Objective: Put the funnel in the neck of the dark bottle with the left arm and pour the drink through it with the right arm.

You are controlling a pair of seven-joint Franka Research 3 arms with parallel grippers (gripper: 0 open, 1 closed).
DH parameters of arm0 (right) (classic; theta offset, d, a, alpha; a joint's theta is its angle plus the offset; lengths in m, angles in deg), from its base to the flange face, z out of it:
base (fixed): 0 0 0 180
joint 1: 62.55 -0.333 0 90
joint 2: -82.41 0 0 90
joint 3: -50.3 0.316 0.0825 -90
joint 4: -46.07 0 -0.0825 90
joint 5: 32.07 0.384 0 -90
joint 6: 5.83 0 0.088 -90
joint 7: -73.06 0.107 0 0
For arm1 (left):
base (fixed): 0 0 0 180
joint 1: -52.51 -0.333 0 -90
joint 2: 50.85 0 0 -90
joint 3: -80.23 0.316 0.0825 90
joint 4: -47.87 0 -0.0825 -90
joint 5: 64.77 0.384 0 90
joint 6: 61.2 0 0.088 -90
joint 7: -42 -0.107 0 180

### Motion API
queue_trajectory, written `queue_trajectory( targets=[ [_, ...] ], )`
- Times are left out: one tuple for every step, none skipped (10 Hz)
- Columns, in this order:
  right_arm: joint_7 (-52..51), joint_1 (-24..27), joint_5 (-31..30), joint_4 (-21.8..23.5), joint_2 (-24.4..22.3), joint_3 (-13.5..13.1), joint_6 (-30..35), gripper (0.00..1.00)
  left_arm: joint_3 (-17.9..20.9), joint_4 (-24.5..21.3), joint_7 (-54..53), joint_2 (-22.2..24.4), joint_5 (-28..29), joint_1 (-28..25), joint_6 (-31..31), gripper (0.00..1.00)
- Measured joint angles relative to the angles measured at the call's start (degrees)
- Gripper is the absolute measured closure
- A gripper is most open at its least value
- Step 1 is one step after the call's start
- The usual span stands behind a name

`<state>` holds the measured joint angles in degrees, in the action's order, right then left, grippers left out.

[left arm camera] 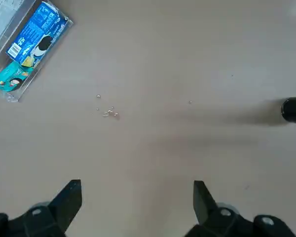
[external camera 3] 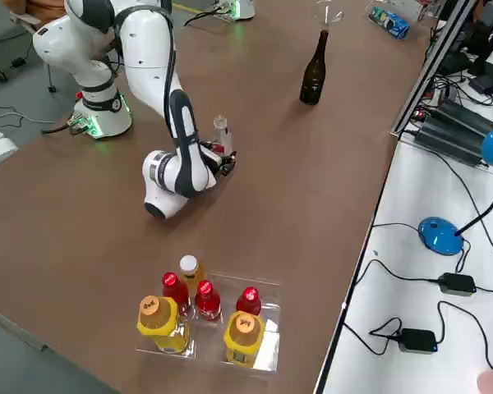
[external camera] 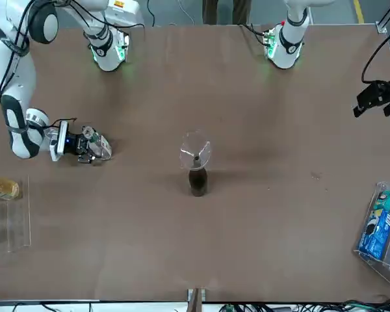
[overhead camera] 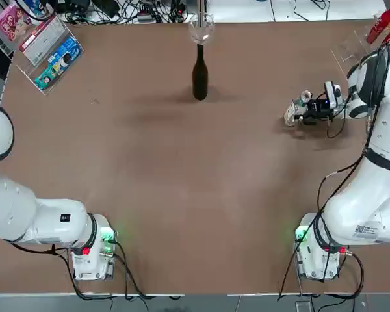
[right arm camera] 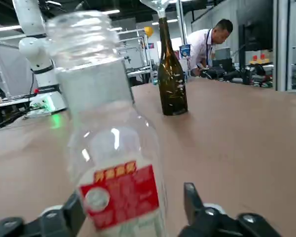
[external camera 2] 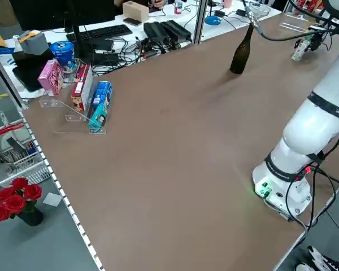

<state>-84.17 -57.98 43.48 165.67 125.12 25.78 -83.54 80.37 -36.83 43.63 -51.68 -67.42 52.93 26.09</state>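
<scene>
Right gripper (overhead camera: 303,112): stood low over the surface (overhead camera: 182,182), fingers spread either side of the drink (overhead camera: 297,107), which stood upright between them, uncapped; in the wrist view a gap showed beside the bottle, so it looked released rather than clamped.
Drink placement: probably set down there, well apart from the dark bottle, because pouring appeared finished.
Dark bottle (overhead camera: 199,73): upright, far from the right gripper across the surface, out ahead of both arms.
Funnel (overhead camera: 201,27): seated in the bottle's neck, bowl up, ready to catch liquid.
Right arm (overhead camera: 367,188): reached forward, wrist turned so the gripper lay level, near the surface.
Left gripper (left arm camera: 137,205): open, empty, pointing down, high above bare surface, well away from the funnel.
</scene>
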Motion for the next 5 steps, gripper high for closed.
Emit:
queue_trajectory(
  targets=[
    [0.0, 0.0, 0.0, 0.0, 0.0, -1.2, 0.2, 0.01, 0.0, 0.0, 0.0, 0.0, 0.0, 0.0, -0.1, 0.00],
    [0.1, 0.0, 0.0, 0.0, 0.0, -2.1, 0.3, 0.00, 0.0, 0.0, 0.0, 0.0, 0.0, 0.0, -0.1, 0.00],
    [0.3, -0.1, -0.2, -0.1, 0.0, -3.0, 0.4, 0.00, 0.0, 0.0, 0.0, 0.0, 0.0, 0.0, -0.1, 0.00],
    [0.9, -0.2, -0.7, -0.1, -0.1, -4.4, 0.5, 0.00, 0.0, 0.0, 0.0, 0.0, 0.0, 0.0, -0.1, 0.00],
    [1.6, -0.4, -2.1, -0.3, -0.3, -6.1, 0.7, 0.00, 0.0, 0.0, 0.0, 0.0, 0.0, 0.0, -0.1, 0.00]
  ],
)
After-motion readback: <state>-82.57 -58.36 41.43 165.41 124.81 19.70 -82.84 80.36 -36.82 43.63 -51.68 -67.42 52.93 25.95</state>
